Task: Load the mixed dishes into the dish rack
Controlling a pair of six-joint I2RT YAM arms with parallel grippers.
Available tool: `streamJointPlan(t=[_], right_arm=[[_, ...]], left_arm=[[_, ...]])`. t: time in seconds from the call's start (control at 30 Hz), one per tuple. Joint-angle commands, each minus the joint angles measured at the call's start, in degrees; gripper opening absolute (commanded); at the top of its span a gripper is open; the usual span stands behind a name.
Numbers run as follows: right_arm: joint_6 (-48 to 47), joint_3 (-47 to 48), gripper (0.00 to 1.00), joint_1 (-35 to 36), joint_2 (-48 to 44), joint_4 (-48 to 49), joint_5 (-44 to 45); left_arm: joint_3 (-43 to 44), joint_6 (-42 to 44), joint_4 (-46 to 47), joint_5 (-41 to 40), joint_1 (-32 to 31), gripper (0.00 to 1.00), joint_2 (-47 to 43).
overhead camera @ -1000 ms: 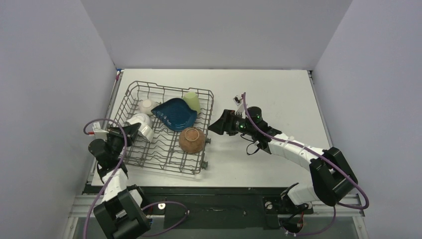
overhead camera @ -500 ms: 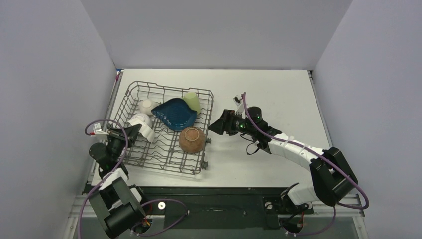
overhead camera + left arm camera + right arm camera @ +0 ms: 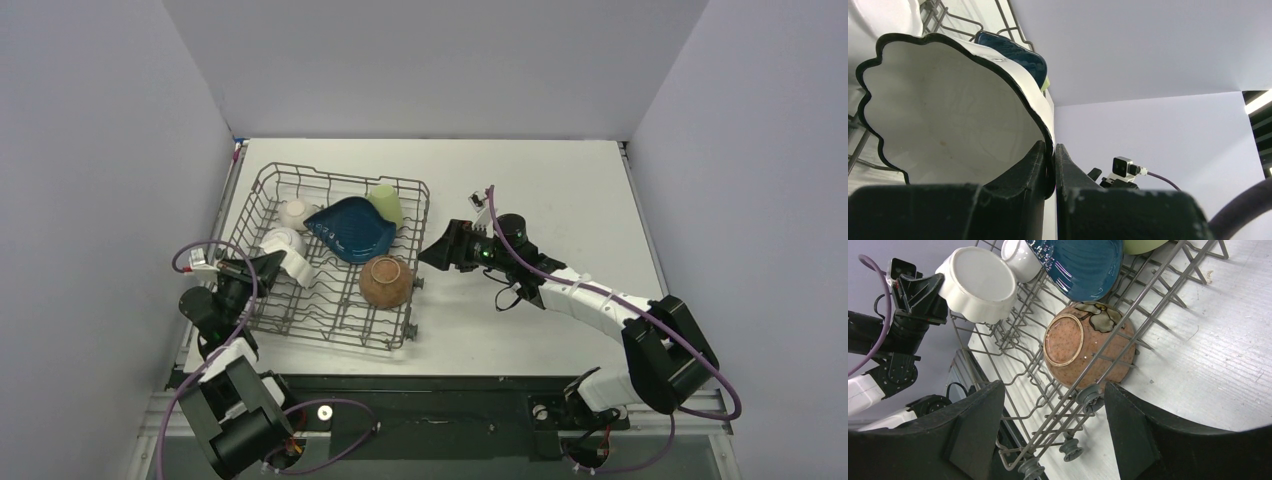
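White bench (image 3: 560,180) carries the dish rack (image 3: 345,178); from above the left end effector (image 3: 270,263) sits at its left edge, and only the wrist view shows it pinched tight on the rim of the white scalloped bowl (image 3: 948,115). Right end effector (image 3: 440,250) gapes empty beside the rack, facing the upturned brown bowl (image 3: 1083,342).

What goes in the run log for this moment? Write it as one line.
left gripper: shut on white scalloped bowl rim | bowl: over dish rack left side | right gripper: open, empty, outside rack by brown bowl
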Motion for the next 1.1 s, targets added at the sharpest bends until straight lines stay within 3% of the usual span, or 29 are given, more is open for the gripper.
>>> streamJointPlan(t=[0.0, 0.63, 0.8, 0.97, 1.07], right_arm=[[-0.4, 1.4, 0.68, 0.3, 0.5, 3.9, -0.7], [-0.8, 0.9, 0.68, -0.1, 0.6, 3.7, -0.8], [-0.6, 1.1, 0.68, -0.2, 0.7, 3.8, -0.8], [-0.5, 1.3, 0.68, -0.2, 0.8, 3.9, -1.0], [-0.4, 1.3, 0.68, -0.2, 0.9, 3.9, -1.0]], left_arm=[[0.7, 1.7, 2.0, -0.7, 0.5, 0.00, -0.7], [-1.5, 1.0, 13.2, 0.2, 1.4, 0.00, 12.3], [-0.8, 7.1, -3.4, 0.9, 3.9, 0.00, 6.4], [3.2, 18.4, -26.6, -0.1, 6.6, 0.13, -2.0], [4.5, 22.5, -33.1, -0.8, 7.3, 0.22, -3.1]])
